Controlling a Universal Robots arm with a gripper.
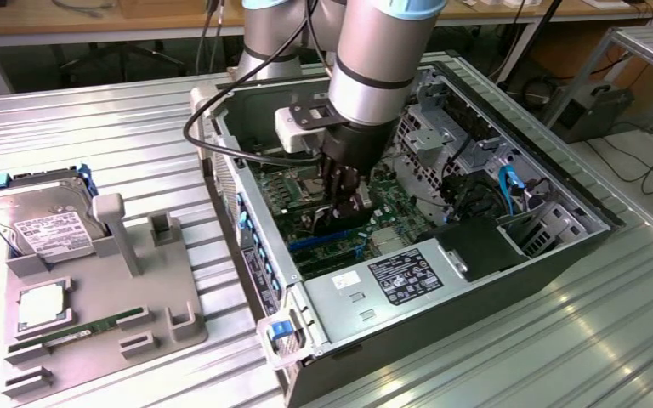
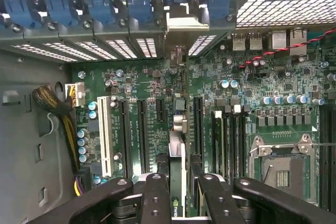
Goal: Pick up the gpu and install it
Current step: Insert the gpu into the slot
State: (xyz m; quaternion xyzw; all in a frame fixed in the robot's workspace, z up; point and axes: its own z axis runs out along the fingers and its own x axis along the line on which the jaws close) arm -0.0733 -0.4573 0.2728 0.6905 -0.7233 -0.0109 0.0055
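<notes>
In the exterior view we see the black pincer (image 1: 343,208) lowered inside the open grey computer case (image 1: 553,255). From the wrist we see its fingers (image 2: 156,195) clamped on the edge-on gpu card (image 2: 177,182), standing over the green motherboard's (image 2: 262,108) slots.

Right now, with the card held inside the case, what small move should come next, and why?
Probably ease straight down, slowly. The end effector grips the gpu edge-on above the black slots, its silver bracket by the case's rear openings; whether it is seated I cannot tell.
</notes>
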